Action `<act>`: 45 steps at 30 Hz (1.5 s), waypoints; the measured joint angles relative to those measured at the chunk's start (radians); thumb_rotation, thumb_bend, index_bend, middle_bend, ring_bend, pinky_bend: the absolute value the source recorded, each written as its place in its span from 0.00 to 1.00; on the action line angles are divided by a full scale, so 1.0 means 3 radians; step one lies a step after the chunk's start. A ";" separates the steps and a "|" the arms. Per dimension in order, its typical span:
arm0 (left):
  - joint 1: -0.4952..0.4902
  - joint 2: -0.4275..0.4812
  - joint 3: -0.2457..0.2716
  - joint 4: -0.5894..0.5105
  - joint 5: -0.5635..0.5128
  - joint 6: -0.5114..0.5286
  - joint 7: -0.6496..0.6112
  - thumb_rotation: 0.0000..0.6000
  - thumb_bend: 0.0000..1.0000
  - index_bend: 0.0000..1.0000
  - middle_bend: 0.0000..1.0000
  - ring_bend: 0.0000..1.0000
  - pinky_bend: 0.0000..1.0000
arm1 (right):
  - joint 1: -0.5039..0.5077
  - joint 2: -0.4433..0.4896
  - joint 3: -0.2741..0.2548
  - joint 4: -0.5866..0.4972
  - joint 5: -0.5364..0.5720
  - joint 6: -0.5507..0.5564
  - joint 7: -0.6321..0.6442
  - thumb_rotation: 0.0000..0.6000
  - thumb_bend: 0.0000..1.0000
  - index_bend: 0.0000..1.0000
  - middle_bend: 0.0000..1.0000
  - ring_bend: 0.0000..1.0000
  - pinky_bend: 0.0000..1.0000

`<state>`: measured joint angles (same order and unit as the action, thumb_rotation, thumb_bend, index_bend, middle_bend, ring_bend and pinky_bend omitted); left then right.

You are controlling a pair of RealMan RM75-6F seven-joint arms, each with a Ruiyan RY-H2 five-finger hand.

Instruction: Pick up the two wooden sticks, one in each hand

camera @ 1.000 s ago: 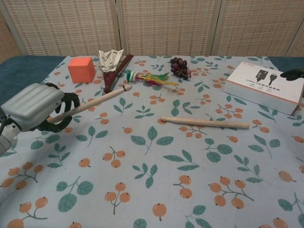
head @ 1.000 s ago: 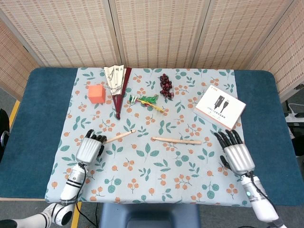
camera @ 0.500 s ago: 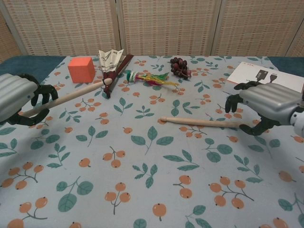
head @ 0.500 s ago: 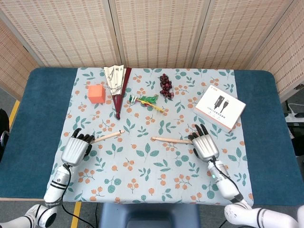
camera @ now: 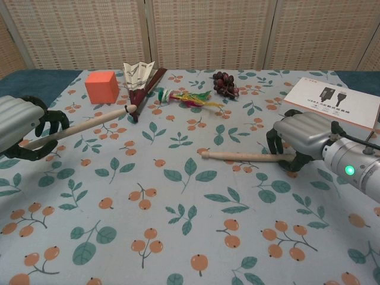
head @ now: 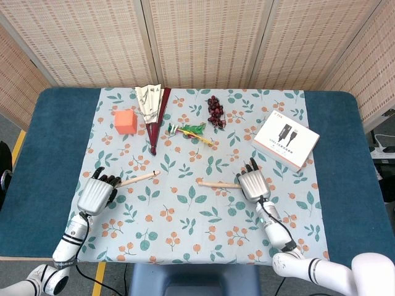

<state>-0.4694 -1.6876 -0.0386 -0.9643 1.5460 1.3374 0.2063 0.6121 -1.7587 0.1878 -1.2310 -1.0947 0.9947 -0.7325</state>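
Observation:
Two wooden sticks are in play. My left hand (head: 97,192) grips the near end of one stick (head: 137,179), which hangs tilted above the floral cloth, its rounded tip pointing up and right. In the chest view this left hand (camera: 21,124) shows at the left edge with the stick (camera: 89,123) passing through its curled fingers. The second stick (head: 217,184) lies nearly level at mid-table. My right hand (head: 252,184) is closing its fingers around the right end. The chest view shows the right hand (camera: 303,138) half open over that stick (camera: 237,156), hiding the thick end.
Along the far side stand an orange cube (head: 125,121), a folded fan (head: 154,111), a feathered toy (head: 191,131) and dark grapes (head: 215,111). A white cable box (head: 285,139) lies just beyond my right hand. The floral cloth (head: 197,228) covers a blue table.
My left hand has carried its stick leftward. My right hand has come in from the right to the second stick's end and is closing its fingers around it.

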 measured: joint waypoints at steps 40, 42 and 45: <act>-0.0125 0.0336 -0.0244 -0.1451 -0.0167 -0.0168 0.0476 1.00 0.65 0.82 0.88 0.56 0.23 | 0.0127 0.0149 0.0078 -0.0886 -0.0856 0.0490 0.1198 1.00 0.34 1.00 0.87 0.63 0.16; -0.0124 0.0349 -0.0244 -0.1575 -0.0149 -0.0137 0.0566 1.00 0.65 0.82 0.88 0.56 0.23 | 0.0153 0.0123 0.0099 -0.0857 -0.0825 0.0469 0.1133 1.00 0.34 1.00 0.87 0.63 0.16; -0.0109 0.0383 -0.0229 -0.1712 -0.0113 -0.0089 0.0625 1.00 0.65 0.82 0.88 0.56 0.23 | 0.0180 0.0089 0.0112 -0.0809 -0.0780 0.0455 0.1056 1.00 0.34 1.00 0.87 0.63 0.16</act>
<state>-0.5023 -1.5726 -0.1074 -1.4780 1.5122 1.3106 0.3938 0.6660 -1.7320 0.2215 -1.4738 -1.3287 1.1313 -0.4157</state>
